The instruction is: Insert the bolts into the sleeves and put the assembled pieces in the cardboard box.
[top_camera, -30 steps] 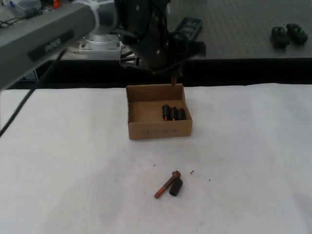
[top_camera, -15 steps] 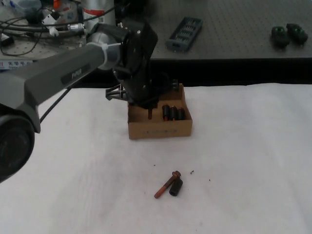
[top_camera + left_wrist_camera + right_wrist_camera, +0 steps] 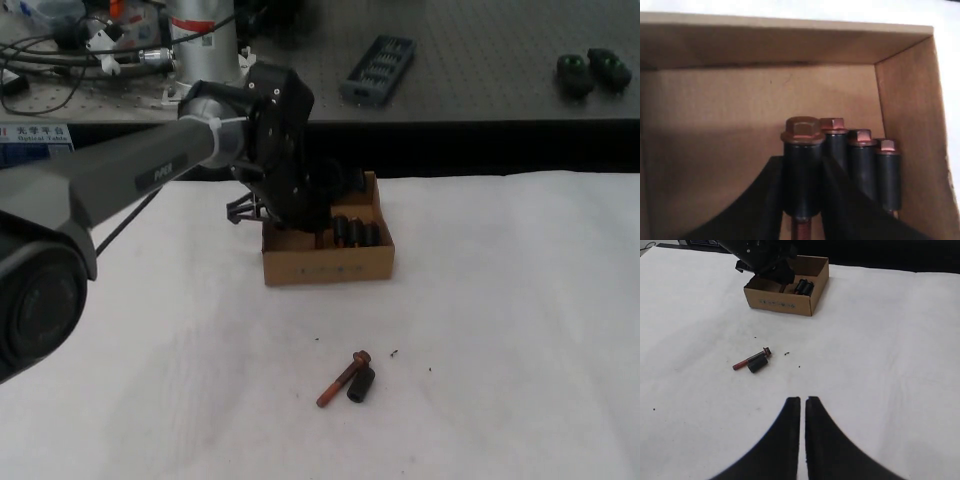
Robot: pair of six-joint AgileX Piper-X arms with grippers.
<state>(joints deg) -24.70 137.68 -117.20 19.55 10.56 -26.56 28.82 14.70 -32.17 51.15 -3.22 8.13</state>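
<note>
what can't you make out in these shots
High view: the left arm hides part of the cardboard box floor.
Left wrist view: the left gripper and picture edge cut off the assembled pieces' lower ends; whether the held piece touches the floor is unclear.
High view: cloth specks too small to identify.

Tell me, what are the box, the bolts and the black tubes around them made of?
The box looks like plain brown cardboard: matte, with folded corners. Each bolt seems metal with a coppery, slightly shiny coat and crisp-edged head. Each sleeve is smooth and black, maybe plastic, rubber or coated metal; the look leaves that open.
</note>
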